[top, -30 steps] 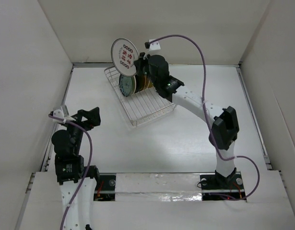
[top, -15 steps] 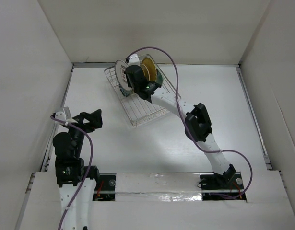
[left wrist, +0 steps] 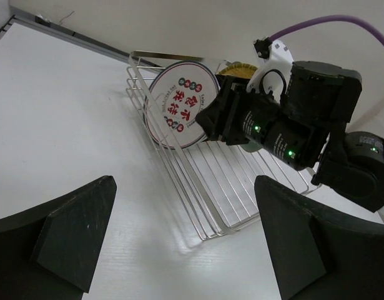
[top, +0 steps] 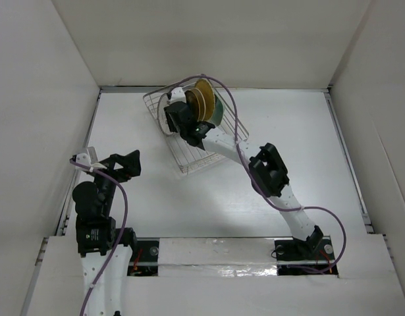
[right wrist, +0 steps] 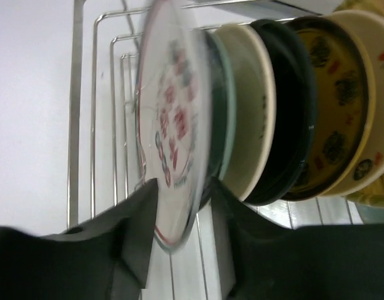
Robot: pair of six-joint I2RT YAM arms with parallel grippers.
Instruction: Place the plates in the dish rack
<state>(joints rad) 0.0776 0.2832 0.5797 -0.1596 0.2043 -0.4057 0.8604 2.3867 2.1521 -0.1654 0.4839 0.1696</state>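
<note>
The dish rack point(top: 191, 153) stands tilted at the back of the table. Several plates stand on edge in it: cream point(right wrist: 249, 106), glossy black point(right wrist: 291, 131) and gold patterned point(right wrist: 332, 112). The white plate with red marks point(right wrist: 174, 119) is upright at the rack's left end, blurred, in front of a teal plate point(right wrist: 221, 144). My right gripper point(right wrist: 182, 200) straddles its lower rim, jaws spread wider than the rim. The left wrist view shows the same white plate point(left wrist: 179, 103) by the right gripper point(left wrist: 216, 119). My left gripper point(left wrist: 184, 181) is open and empty, well short of the rack point(left wrist: 235, 187).
White walls enclose the table on three sides. The right arm point(top: 268, 171) stretches diagonally from its base to the rack, its purple cable looping above the plates. The left arm point(top: 93, 204) stays near the left wall.
The right gripper carried the white plate down from above the rack into its left end, then its jaws widened. The left arm barely moved.
</note>
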